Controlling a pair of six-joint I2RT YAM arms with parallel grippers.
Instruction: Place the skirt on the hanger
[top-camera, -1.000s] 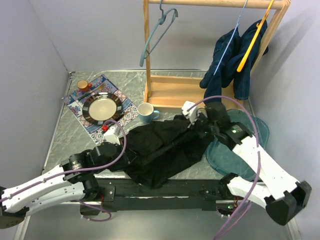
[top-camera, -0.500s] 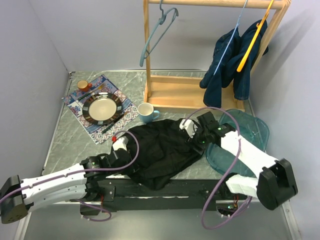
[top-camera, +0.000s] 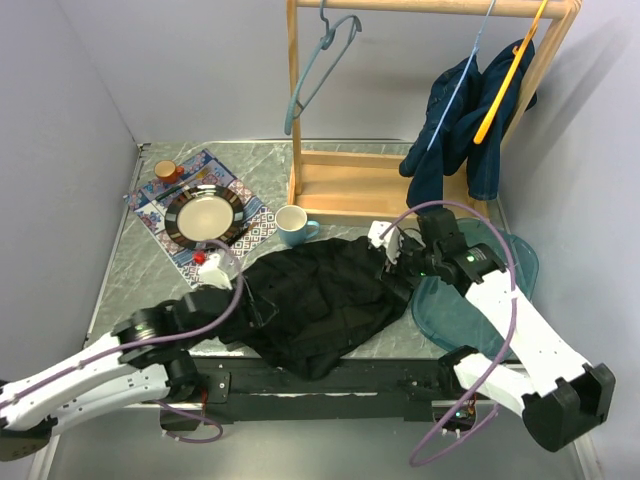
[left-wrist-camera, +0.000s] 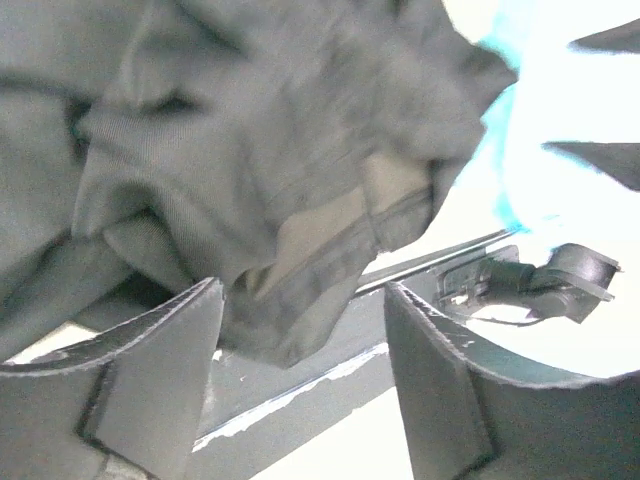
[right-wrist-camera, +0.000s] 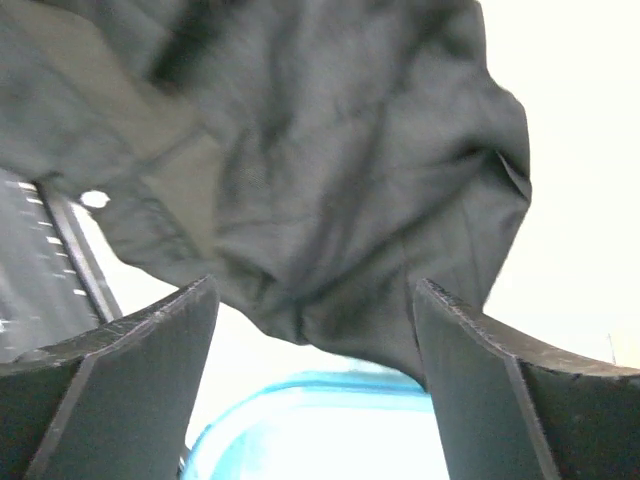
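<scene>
The black skirt (top-camera: 320, 300) lies crumpled on the table between my two arms. The grey-blue hanger (top-camera: 312, 72) hangs bare on the wooden rack's top bar, far behind the skirt. My left gripper (top-camera: 243, 293) is at the skirt's left edge. It stands open, and a fold of the skirt (left-wrist-camera: 270, 200) hangs just past its fingertips (left-wrist-camera: 165, 370). My right gripper (top-camera: 396, 268) is at the skirt's right edge, also open. The skirt's cloth (right-wrist-camera: 320, 170) bunches beyond its fingers (right-wrist-camera: 500, 390), not pinched.
A wooden rack (top-camera: 370, 190) stands at the back with blue garments (top-camera: 465, 120) on other hangers. A teal tray (top-camera: 470, 300) lies under my right arm. A light blue mug (top-camera: 291, 225), a plate (top-camera: 204, 215) on a patterned mat and a small orange cup (top-camera: 165, 171) sit back left.
Both grippers have gone from shut on the skirt to open. The skirt has dropped from them and lies on the table. Both arms shifted slightly.
</scene>
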